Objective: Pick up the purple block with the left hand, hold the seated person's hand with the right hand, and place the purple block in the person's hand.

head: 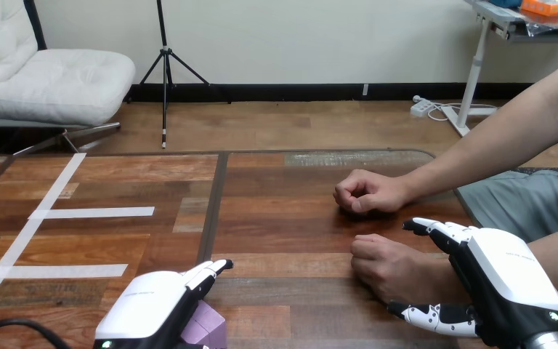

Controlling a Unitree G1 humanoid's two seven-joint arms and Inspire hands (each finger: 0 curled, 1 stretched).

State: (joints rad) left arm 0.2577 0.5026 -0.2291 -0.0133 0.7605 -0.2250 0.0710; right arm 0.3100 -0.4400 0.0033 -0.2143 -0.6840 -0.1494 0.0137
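The purple block (pixel 208 327) is at the table's near edge, partly hidden under my left hand (pixel 149 311), which is open and does not grip it. My right hand (pixel 512 280) is at the near right. It is open by the person's wrist and does not hold it. The person's nearer hand (pixel 386 266) rests on the table, loosely closed. The person's farther hand (pixel 367 193) lies as a fist a little beyond it.
The wooden table (pixel 276 218) has white tape strips (pixel 94 213) across its left half and a dark seam down its middle. The person's forearms come in from the right edge.
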